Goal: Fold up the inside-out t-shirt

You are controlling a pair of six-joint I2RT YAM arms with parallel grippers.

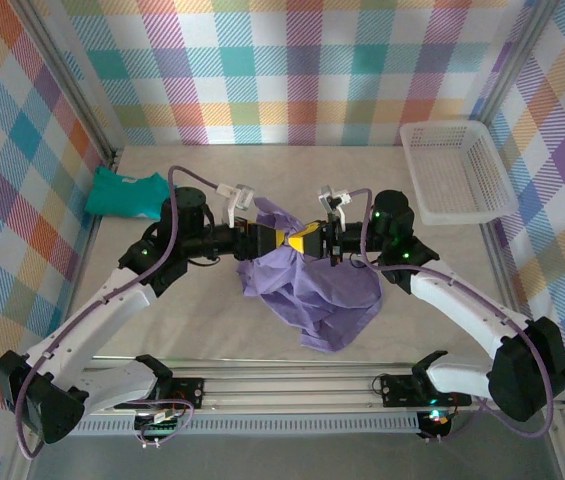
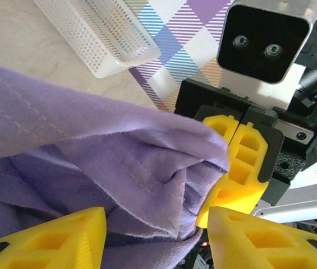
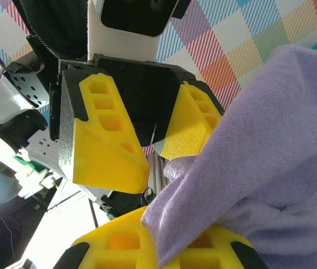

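The lavender inside-out t-shirt [image 1: 314,292] hangs bunched above the table's middle, its lower part draped on the surface. Both grippers meet at its top. My right gripper [image 1: 311,240] is shut on a fold of the cloth; in the right wrist view its yellow fingers [image 3: 203,255] pinch the purple fabric [image 3: 270,129]. My left gripper [image 1: 279,238] stands open. In the left wrist view its fingertips [image 2: 51,241] sit wide apart with the shirt [image 2: 91,140] between them. The right gripper [image 2: 234,140] faces it there, closed on the same fold. The left gripper [image 3: 152,154] shows spread in the right wrist view.
A teal-green folded garment [image 1: 127,193] lies at the back left of the table. A white mesh basket [image 1: 457,170] stands at the back right, its wall [image 2: 102,39] seen in the left wrist view. Plaid walls enclose the table.
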